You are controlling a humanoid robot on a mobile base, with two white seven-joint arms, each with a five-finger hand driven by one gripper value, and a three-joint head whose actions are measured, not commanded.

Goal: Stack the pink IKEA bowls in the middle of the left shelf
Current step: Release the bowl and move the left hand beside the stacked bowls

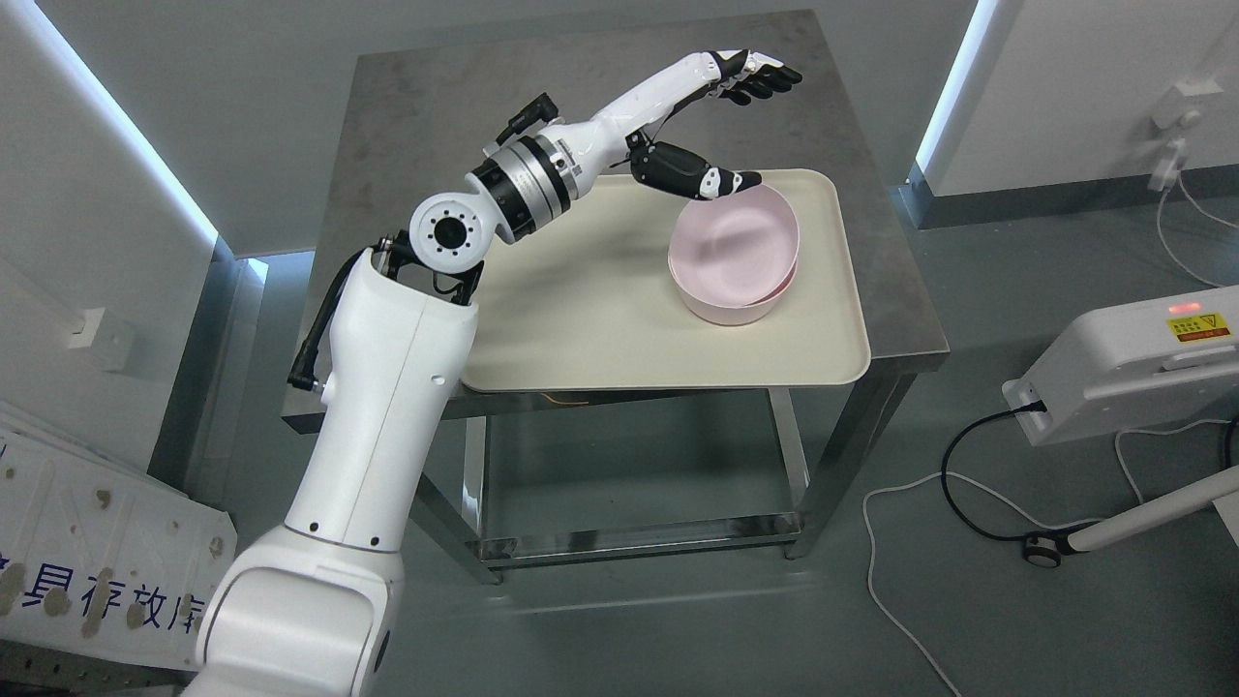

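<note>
- Left hand (721,126): I read it as spread wide and holding nothing, fingers extended at 12 o'clock of the pink bowls (736,257), thumb just at their far rim.
- Pink bowls: two appear nested, the upper one tilted, at 3 o'clock on the cream tray (581,319).
- Progress: I judge stacking nearly done; the upper bowl may need seating. No shelf is visible.
- Surface: the tray sits on a steel table (416,126).
- Room: grey floor (678,629), cables at 4 o'clock.
</note>
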